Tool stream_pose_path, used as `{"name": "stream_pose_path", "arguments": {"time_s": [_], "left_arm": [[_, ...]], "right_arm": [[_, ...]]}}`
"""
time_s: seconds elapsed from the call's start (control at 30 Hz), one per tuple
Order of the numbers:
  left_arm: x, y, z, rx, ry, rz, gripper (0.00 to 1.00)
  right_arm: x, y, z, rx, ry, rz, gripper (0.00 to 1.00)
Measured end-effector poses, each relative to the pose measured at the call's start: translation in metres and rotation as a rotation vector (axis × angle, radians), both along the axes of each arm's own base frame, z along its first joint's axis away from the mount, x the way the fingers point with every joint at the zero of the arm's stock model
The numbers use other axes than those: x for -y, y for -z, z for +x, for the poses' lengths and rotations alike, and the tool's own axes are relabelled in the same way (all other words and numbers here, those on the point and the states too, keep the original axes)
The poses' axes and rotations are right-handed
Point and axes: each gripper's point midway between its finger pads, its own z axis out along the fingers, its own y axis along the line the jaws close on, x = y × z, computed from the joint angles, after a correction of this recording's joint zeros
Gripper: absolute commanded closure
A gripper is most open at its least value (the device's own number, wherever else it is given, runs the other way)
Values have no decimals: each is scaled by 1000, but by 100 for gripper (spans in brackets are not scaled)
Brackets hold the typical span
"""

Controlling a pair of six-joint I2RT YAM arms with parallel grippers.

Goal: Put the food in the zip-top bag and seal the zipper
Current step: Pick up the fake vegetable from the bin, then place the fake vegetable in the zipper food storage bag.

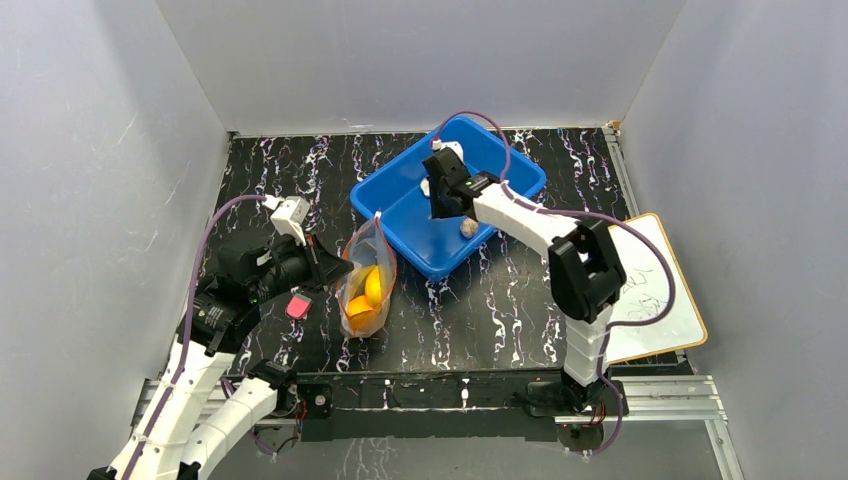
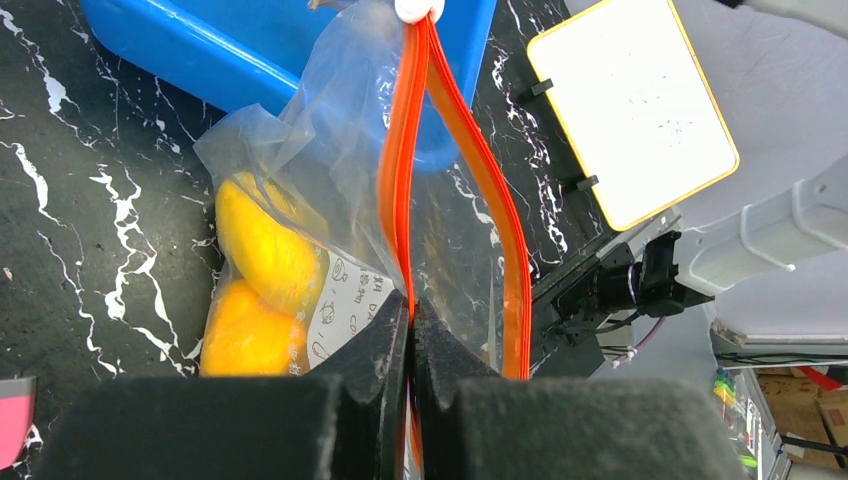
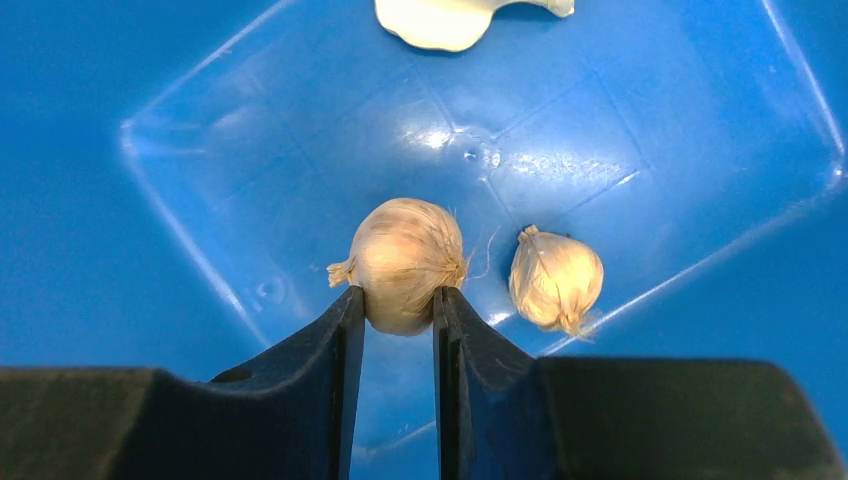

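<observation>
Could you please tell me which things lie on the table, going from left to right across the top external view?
pink block → zip-top bag → blue bin → whiteboard

One left hand (image 2: pixel 411 320) and one right hand (image 3: pixel 398 310); one zip-top bag (image 2: pixel 330 150) with one zipper (image 2: pixel 400 200); two yellow-orange fruits (image 2: pixel 265 240) (image 2: pixel 250 335) inside it; one blue bin (image 1: pixel 400 195) holding one garlic bulb (image 3: pixel 405 262) (image 3: pixel 556 280) and one white piece (image 3: pixel 435 20), with another garlic bulb held in the right hand; one pink block (image 1: pixel 298 306) and one whiteboard (image 1: pixel 655 290) on the desk (image 1: pixel 500 320).
</observation>
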Motion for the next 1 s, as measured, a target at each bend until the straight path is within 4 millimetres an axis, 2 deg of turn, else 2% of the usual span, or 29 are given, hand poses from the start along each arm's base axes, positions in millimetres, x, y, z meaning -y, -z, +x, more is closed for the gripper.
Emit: {"name": "stream_pose_path", "arguments": {"time_s": [0.17,0.3,0.5,0.8,1.0], "left_arm": [[0,0,0,-5,-8,-5,100],[0,-1,0,-12,-13,-13,100],[1,-2,1,-18,-20,-25,100],[1,0,8,-32,-34,-15,100],[2,0,10,-37,-36,-8,100]], "right_arm": [[-4,-40,-9,59,-55,56,81],[-9,-81,-24,126,-115,102,82],[-17,-149,-61,238,-224,213,82],[-34,-203,-116,290,-379,369,82],[-77,-233,-178,278,-551,518,82]]}}
